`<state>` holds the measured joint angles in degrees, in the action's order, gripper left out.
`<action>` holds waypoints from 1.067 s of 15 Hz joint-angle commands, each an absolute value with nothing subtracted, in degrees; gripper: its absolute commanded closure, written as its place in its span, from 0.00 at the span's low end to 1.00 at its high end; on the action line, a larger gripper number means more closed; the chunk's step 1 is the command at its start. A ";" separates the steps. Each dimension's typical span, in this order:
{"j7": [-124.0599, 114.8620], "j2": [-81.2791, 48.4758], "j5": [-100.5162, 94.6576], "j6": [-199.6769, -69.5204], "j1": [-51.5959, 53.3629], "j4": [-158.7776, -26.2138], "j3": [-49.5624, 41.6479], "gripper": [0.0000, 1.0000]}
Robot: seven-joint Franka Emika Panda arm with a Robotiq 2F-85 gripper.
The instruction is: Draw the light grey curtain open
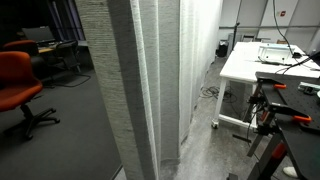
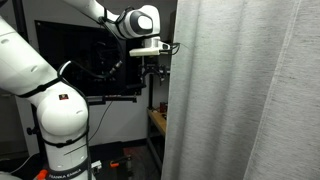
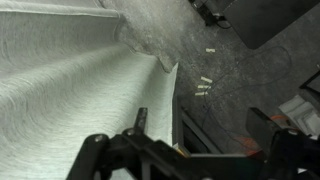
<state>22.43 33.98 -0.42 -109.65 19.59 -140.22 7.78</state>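
Note:
The light grey curtain (image 1: 150, 80) hangs in tall, ribbed vertical folds down to the floor. It fills the right half of an exterior view (image 2: 245, 90) and the left side of the wrist view (image 3: 70, 90). My gripper (image 2: 153, 66) is raised on the white arm, right at the curtain's free edge. In the wrist view the gripper (image 3: 200, 122) is open. One finger shows against the fabric and the other over the dark floor, with the curtain's edge between them. Nothing is gripped.
An orange office chair (image 1: 15, 85) stands to one side of the curtain. A white desk (image 1: 265, 62) with cables and a black clamp stand (image 1: 275, 120) are on the other side. Pale tape marks (image 3: 205, 85) lie on the grey floor. The robot base (image 2: 60, 130) stands by a dark wall.

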 commanded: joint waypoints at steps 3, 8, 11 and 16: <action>21.78 26.89 1.35 -112.60 21.40 -133.59 10.31 0.00; 20.81 20.77 3.38 -120.89 20.75 -129.27 10.66 0.00; 21.59 18.16 4.10 -124.88 20.52 -127.88 10.48 0.00; 21.87 14.77 4.03 -130.83 20.29 -126.42 10.89 0.00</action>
<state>21.45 17.31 2.41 -128.06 20.75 -128.70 10.48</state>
